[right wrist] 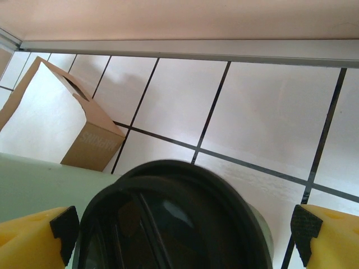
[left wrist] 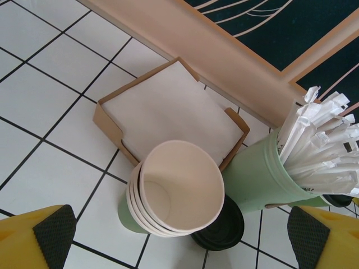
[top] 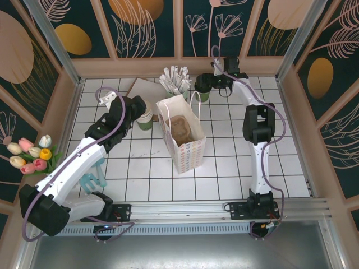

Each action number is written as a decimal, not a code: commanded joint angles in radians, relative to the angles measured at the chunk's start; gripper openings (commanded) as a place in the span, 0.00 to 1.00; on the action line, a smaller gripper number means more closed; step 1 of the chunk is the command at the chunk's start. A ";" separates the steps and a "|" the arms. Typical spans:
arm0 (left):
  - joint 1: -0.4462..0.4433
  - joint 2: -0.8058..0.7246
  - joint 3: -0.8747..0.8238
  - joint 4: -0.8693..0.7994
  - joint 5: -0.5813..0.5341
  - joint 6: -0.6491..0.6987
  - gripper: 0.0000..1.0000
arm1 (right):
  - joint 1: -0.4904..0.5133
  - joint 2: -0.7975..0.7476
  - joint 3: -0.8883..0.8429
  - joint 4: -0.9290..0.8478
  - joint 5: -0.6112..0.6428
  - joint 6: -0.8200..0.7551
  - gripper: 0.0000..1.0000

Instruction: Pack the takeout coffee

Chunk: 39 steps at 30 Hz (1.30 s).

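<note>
The takeout coffee (right wrist: 174, 218), a green cup under a dark round lid, stands at the back of the table (top: 201, 83) beside the pale green straw cup (top: 176, 81). My right gripper (right wrist: 185, 232) hangs over it, open, one black pad (right wrist: 64, 230) on each side of the lid and neither touching. The same right gripper (top: 212, 84) reaches over the coffee from the right in the top view. My left gripper (left wrist: 179, 241) is open above a stack of cream cups (left wrist: 174, 190), holding nothing. A patterned paper bag (top: 180, 131) stands open mid-table.
A black lid (left wrist: 221, 227) lies on the tiles against the cream cups. A cardboard napkin tray (left wrist: 168, 109) sits behind them, and the straw cup (left wrist: 263, 174) is to their right. The wooden back wall (right wrist: 179, 22) is close behind the coffee. Tulips (top: 31, 154) lie far left.
</note>
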 commanded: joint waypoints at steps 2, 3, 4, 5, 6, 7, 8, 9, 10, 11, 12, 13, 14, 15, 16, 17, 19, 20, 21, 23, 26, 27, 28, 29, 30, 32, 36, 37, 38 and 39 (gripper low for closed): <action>0.007 -0.023 -0.031 -0.001 0.000 -0.020 0.98 | 0.003 0.018 0.035 -0.026 -0.035 0.020 0.99; 0.007 -0.025 -0.032 0.003 0.005 -0.020 0.98 | 0.002 0.017 0.037 -0.031 -0.034 0.022 0.99; 0.007 -0.025 -0.034 0.004 0.009 -0.019 0.99 | 0.001 0.014 0.037 -0.038 -0.045 0.024 0.99; 0.007 -0.027 -0.035 0.005 0.009 -0.020 0.98 | 0.001 0.008 0.036 -0.041 -0.057 0.024 0.99; 0.007 -0.027 -0.036 0.005 0.013 -0.019 0.99 | 0.002 -0.001 0.032 -0.040 -0.068 0.024 0.99; 0.007 -0.027 -0.037 0.006 0.015 -0.016 0.98 | 0.002 -0.011 0.025 -0.037 -0.078 0.024 0.99; 0.007 -0.026 -0.038 0.007 0.017 -0.014 0.98 | 0.003 -0.020 0.020 -0.034 -0.082 0.025 0.99; 0.007 -0.025 -0.039 0.008 0.021 -0.013 0.99 | 0.003 -0.029 0.016 -0.033 -0.082 0.021 0.99; 0.007 -0.023 -0.039 0.008 0.025 -0.013 0.98 | 0.005 -0.036 0.014 -0.033 -0.081 0.018 0.99; 0.007 -0.022 -0.039 0.008 0.029 -0.012 0.98 | 0.005 -0.041 0.013 -0.033 -0.081 0.016 0.99; 0.007 -0.021 -0.039 0.009 0.032 -0.011 0.99 | 0.006 -0.043 0.011 -0.033 -0.079 0.013 0.99; 0.007 -0.020 -0.040 0.008 0.037 -0.011 0.98 | 0.007 -0.042 0.010 -0.033 -0.075 0.012 0.99; 0.007 -0.019 -0.041 0.008 0.039 -0.011 0.98 | 0.008 -0.038 0.008 -0.033 -0.072 0.010 0.99; 0.007 -0.020 -0.042 0.008 0.040 -0.011 0.98 | 0.008 -0.034 0.006 -0.036 -0.062 0.006 0.99; 0.006 -0.021 -0.043 0.007 0.041 -0.011 0.98 | 0.009 -0.028 0.006 -0.039 -0.050 0.003 0.99; 0.008 -0.022 -0.045 0.007 0.041 -0.010 0.99 | 0.009 -0.022 0.006 -0.042 -0.046 -0.003 0.99; 0.007 -0.026 -0.048 0.007 0.045 -0.008 0.98 | 0.009 -0.009 0.008 -0.048 -0.052 -0.019 0.99; 0.007 -0.028 -0.051 0.007 0.043 -0.008 0.98 | 0.009 -0.003 0.011 -0.054 -0.059 -0.026 0.99; 0.007 -0.030 -0.053 0.007 0.044 -0.007 0.99 | 0.010 0.005 0.014 -0.061 -0.067 -0.033 0.99; 0.007 -0.033 -0.055 0.007 0.043 -0.007 0.98 | 0.011 0.013 0.019 -0.071 -0.067 -0.044 0.99; 0.008 -0.033 -0.060 0.008 0.045 -0.007 0.99 | 0.013 0.012 0.017 -0.069 -0.050 -0.047 0.99; 0.008 -0.033 -0.061 0.009 0.046 -0.007 0.99 | 0.013 0.012 0.019 -0.067 -0.046 -0.046 0.99; 0.007 -0.033 -0.062 0.011 0.048 -0.007 0.98 | 0.013 0.012 0.020 -0.066 -0.044 -0.046 0.99; 0.007 -0.033 -0.065 0.011 0.048 -0.008 0.99 | 0.013 0.011 0.023 -0.067 -0.041 -0.045 0.99; 0.007 -0.033 -0.064 0.011 0.050 -0.008 0.98 | 0.013 0.009 0.024 -0.068 -0.037 -0.043 0.97; 0.007 -0.032 -0.064 0.011 0.050 -0.005 0.98 | 0.012 0.001 0.022 -0.067 -0.030 -0.036 0.93; 0.008 -0.033 -0.063 0.011 0.048 -0.001 0.99 | 0.003 -0.046 -0.039 -0.021 -0.038 -0.009 0.87; 0.007 -0.033 -0.063 0.011 0.048 0.000 0.99 | 0.000 -0.058 -0.052 -0.012 -0.046 -0.004 0.85; 0.007 -0.035 -0.064 0.011 0.049 0.001 0.99 | -0.002 -0.066 -0.063 -0.007 -0.051 0.002 0.84; 0.007 -0.036 -0.065 0.011 0.048 0.000 0.98 | -0.004 -0.074 -0.074 -0.003 -0.053 0.006 0.83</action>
